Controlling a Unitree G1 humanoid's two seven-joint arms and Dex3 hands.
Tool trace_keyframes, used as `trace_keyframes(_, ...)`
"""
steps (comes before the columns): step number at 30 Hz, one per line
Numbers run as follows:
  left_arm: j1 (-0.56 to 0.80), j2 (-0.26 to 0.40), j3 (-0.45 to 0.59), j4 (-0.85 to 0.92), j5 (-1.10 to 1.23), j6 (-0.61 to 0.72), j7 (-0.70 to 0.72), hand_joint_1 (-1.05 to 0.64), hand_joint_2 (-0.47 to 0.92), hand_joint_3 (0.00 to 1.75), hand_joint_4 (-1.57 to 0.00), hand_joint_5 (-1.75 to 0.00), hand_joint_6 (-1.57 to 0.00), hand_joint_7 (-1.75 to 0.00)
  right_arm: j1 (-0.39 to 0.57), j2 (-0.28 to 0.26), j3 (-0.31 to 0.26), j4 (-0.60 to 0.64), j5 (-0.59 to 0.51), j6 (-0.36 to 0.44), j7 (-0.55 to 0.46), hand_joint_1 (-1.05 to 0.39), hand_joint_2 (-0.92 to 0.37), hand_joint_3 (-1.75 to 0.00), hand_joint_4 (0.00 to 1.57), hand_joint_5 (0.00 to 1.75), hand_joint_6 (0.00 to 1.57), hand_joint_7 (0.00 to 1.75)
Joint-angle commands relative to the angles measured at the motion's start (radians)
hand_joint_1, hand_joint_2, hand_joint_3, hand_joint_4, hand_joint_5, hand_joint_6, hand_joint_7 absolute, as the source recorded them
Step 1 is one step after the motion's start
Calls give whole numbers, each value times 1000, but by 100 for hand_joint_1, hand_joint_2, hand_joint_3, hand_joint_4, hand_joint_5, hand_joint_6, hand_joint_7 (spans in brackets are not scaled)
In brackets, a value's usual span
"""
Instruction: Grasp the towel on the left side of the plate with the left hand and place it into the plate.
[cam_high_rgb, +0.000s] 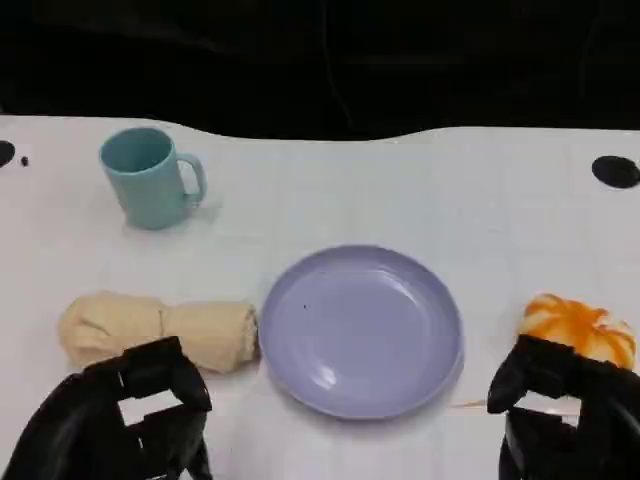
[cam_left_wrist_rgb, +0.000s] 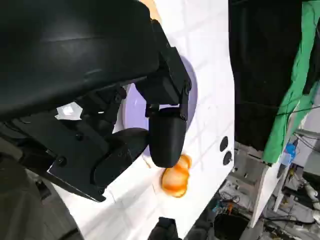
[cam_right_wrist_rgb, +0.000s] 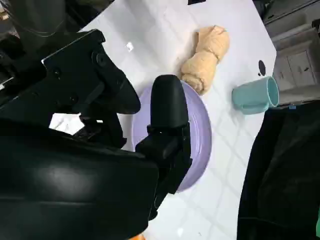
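A rolled beige towel (cam_high_rgb: 155, 330) lies on the white table just left of the lavender plate (cam_high_rgb: 360, 330), almost touching its rim. The right wrist view shows the towel (cam_right_wrist_rgb: 206, 57) and the plate (cam_right_wrist_rgb: 197, 132) too. My left hand (cam_high_rgb: 125, 415) hovers at the near edge, just in front of the towel, holding nothing. The left hand (cam_left_wrist_rgb: 125, 125) has its fingers nearly closed over the plate (cam_left_wrist_rgb: 192, 92) in its wrist view. My right hand (cam_high_rgb: 565, 410) is at the lower right, empty, fingers nearly closed.
A teal mug (cam_high_rgb: 150, 178) stands at the back left. An orange-and-white round object (cam_high_rgb: 580, 328) lies right of the plate, just beyond my right hand. Black marks dot the table's far corners. Dark space lies beyond the table's far edge.
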Motion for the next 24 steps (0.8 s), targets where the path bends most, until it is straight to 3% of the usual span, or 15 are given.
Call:
trace_keyframes(1, -5, 17, 7, -3, 9, -3, 11, -11, 52, 121, -81, -175, -80, -154, -4, -8, 2, -5, -2, -7, -1, -6, -52, -135, 78, 175, 59, 169)
trace_keyframes(24, -5, 6, 22, 13, -15, -27, -7, -9, 53, 120, -83, -172, -81, -151, -1, -7, 3, -6, 0, -16, 3, -6, -51, -137, 78, 175, 61, 168)
